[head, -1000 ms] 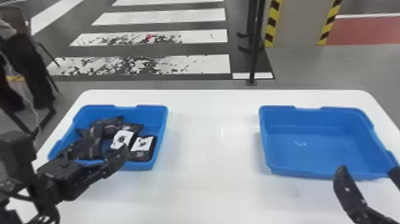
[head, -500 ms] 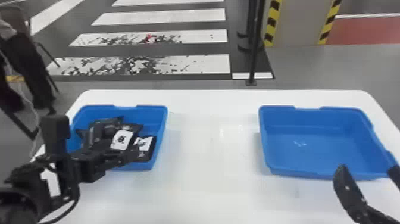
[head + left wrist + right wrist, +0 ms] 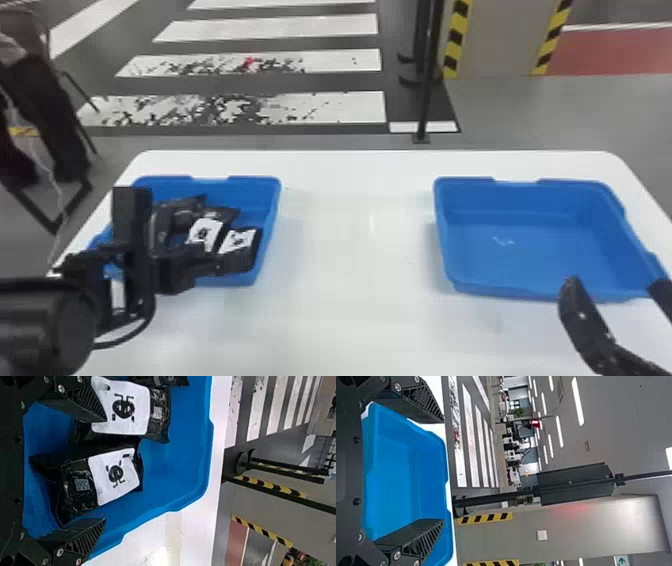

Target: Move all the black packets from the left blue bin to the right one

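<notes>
Here by the tabletop (image 3: 350,325)'s left edge, left gripper (image 3: 205,250) gapes empty at glossy, crinkled black packets (image 3: 73,496); right gripper (image 3: 614,287), wide, empty too!

Left blue bin (image 3: 270,212), right blue bin (image 3: 505,262): smooth plastic noted, softly sheened. Black packets (image 3: 73,504): wrinkled, glossy film was seen, plastic by its look. White labels (image 3: 138,421): flatter, matt, paper-like. White tabletop (image 3: 350,265): smooth, glossy; light was reflected in it. Screws (image 3: 60,388): shiny metal was observed.
</notes>
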{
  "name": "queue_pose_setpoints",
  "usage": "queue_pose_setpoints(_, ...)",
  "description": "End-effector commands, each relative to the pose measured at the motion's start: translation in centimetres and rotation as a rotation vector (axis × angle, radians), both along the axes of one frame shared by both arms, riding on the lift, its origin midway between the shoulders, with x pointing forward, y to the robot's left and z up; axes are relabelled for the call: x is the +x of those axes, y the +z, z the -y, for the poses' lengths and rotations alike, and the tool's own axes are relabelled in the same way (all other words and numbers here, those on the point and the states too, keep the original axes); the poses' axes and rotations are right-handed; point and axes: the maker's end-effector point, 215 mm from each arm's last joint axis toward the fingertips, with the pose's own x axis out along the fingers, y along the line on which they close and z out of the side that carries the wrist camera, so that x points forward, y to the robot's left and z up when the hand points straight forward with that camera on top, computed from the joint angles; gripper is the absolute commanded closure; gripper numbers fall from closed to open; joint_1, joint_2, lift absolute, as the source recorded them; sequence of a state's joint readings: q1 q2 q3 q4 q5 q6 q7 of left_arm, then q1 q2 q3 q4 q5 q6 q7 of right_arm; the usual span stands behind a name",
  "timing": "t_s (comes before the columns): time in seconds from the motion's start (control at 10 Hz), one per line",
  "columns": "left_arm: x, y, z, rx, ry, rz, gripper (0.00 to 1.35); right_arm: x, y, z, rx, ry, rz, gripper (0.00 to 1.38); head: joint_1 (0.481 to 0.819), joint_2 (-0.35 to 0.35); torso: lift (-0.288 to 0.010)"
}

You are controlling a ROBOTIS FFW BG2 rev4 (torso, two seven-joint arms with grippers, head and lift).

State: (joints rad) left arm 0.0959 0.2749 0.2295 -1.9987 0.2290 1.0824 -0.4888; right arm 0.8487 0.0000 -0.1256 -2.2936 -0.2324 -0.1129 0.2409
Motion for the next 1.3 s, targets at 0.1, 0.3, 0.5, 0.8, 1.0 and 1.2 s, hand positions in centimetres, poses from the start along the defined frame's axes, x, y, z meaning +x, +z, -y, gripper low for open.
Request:
queue_pose_setpoints(0.1,1.4,-0.3,1.2,-0.052,-0.025,-0.030,0.21,0.1,0.0,0.0,0.004,-0.001,0.002,0.15,0.695,0.065,-0.185)
queue_pose_setpoints(0.3,0.9,-1.9,1.5,-0.072,-0.032,-0.098,0.54,0.1,-0.1,0.0,0.006,-0.002,0.000,0.15,0.695,0.054,-0.185)
queue_pose_setpoints(0.5,1.0,-3.6,1.3,-0.080,-0.040,-0.154,0.78,0.1,-0.1,-0.1,0.011,0.001,0.001,0.15,0.695,0.051,-0.185)
queue_pose_setpoints(0.8,1.7,-1.8,-0.3,-0.004,-0.036,-0.092,1.21,0.1,0.0,0.0,0.017,0.000,0.001,0.15,0.695,0.057,-0.185)
queue_pose_setpoints(1.0,1.3,1.3,-1.9,0.028,-0.010,-0.030,1.21,0.1,0.0,-0.1,0.017,0.001,0.001,0.15,0.695,0.077,-0.185)
queue_pose_setpoints(1.2,0.4,3.6,-1.3,0.016,-0.026,0.020,1.21,0.2,0.2,-0.1,0.017,0.003,0.007,0.15,0.695,0.095,-0.185)
